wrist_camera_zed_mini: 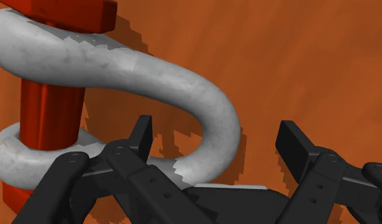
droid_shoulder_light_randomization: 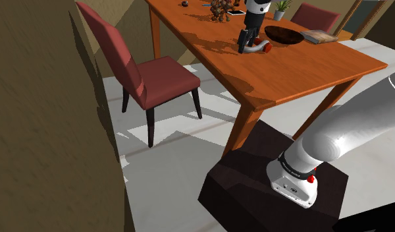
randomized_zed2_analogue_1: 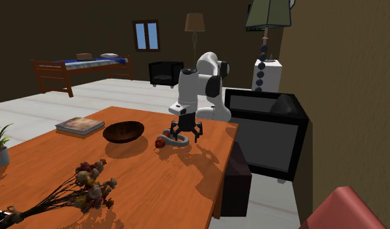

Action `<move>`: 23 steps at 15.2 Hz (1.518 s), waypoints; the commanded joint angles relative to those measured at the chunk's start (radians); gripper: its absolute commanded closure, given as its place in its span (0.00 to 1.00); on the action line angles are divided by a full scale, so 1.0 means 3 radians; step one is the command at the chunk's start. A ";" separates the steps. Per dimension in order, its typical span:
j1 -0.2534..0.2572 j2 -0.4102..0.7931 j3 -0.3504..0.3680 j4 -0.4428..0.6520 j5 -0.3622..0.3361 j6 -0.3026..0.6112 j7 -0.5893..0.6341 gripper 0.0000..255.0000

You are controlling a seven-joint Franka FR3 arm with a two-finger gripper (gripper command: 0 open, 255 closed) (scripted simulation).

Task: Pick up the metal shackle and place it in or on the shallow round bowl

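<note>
Orange tabletop [wrist_camera_zed_mini: 311,63]; shackle [wrist_camera_zed_mini: 151,70] bow btwn gripper [wrist_camera_zed_mini: 218,127] fingers, spread wide, not clasped.

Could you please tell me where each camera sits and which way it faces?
Shoulder view: behind the stand, looking down over the table; arm shows.
Second exterior view: across the table, facing the arm.
Wrist view: on the hand, looking down at the shackle; open jaws show.
Both exterior views share the bowl and shackle.
</note>
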 commanded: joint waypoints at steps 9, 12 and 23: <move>0.0000 0.0008 -0.0002 0.0012 0.0002 -0.0003 -0.0003 1.00; -0.0003 0.0018 -0.0007 0.0021 0.0003 -0.0002 -0.0011 1.00; 0.0006 0.0011 0.0018 0.0456 0.0017 -0.0443 -0.0030 1.00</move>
